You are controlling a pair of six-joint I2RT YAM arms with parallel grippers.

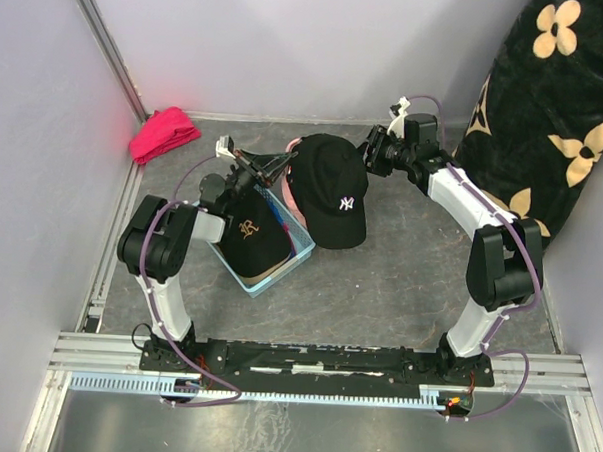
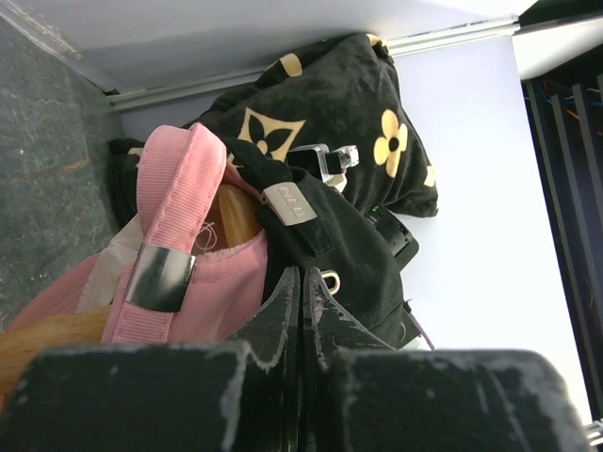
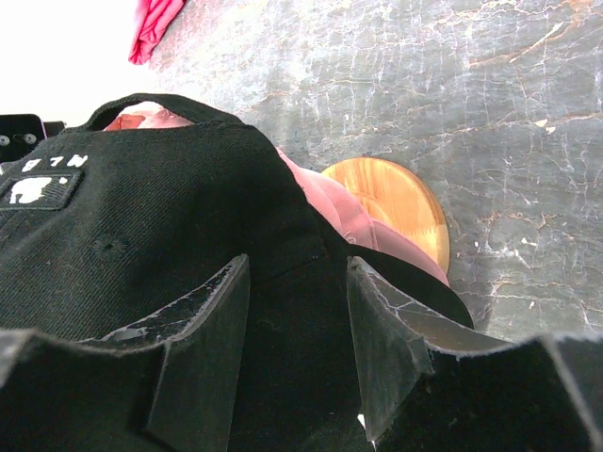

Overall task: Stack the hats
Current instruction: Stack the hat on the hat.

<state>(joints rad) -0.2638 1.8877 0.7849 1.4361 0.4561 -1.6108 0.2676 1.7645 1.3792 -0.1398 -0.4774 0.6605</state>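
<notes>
We judge the stack as only just begun. The black NY cap (image 1: pixel 329 185) sits over the light pink cap (image 2: pixel 221 287) on the wooden stand (image 3: pixel 396 198), toward the back of the table, so two hats are together. The black cap with the gold logo (image 1: pixel 249 234) lies in the light blue bin (image 1: pixel 284 272), just beside the stand. Paler brims peek out beneath it, so more hats seem to be waiting there, though we cannot count them.

The left gripper (image 2: pixel 301 278) has its fingers pressed together at the NY cap's rear edge, beside the strap. We cannot tell whether any fabric is pinched between them. The right gripper (image 3: pixel 297 266) is about half open over the same cap's crown, and we see no grip. What remains, as we read it, is moving the bin's hats onto the pile.
</notes>
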